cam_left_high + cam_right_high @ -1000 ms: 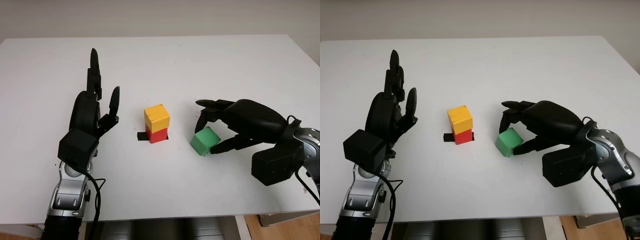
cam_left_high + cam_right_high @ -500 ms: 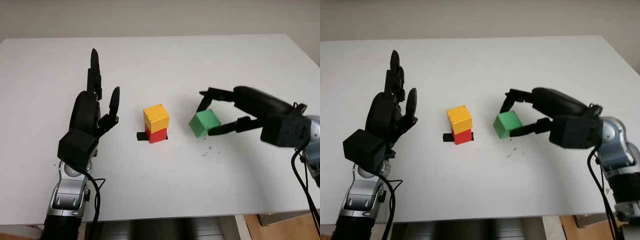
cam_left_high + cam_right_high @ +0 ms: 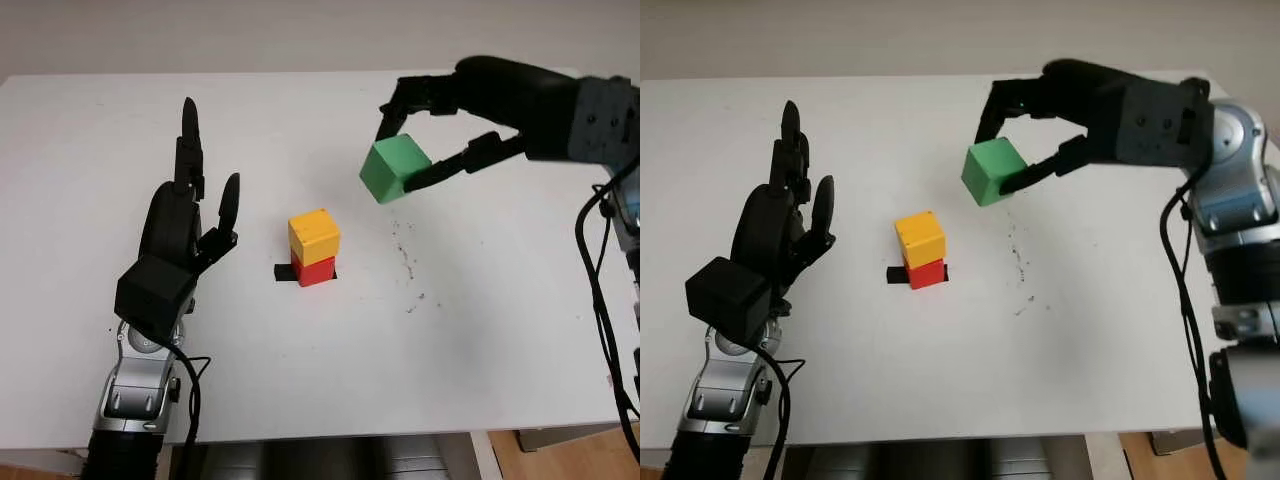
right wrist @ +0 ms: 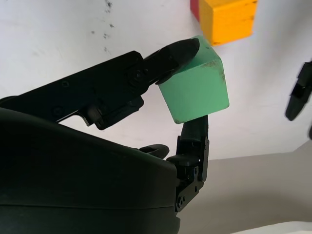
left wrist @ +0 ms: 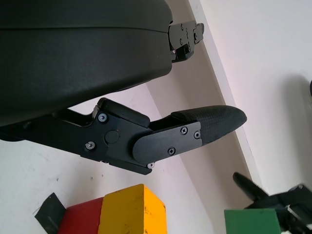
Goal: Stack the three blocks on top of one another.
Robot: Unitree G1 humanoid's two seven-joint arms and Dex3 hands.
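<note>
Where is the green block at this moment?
In the head views, the green block is held off the table by the right hand, above and to the right of the yellow block stacked on the red block.

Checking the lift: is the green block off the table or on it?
Off the table. The right hand grips the green block in the air, beyond and right of the yellow block. The left hand is open.

no text, labels or numbers readable
</note>
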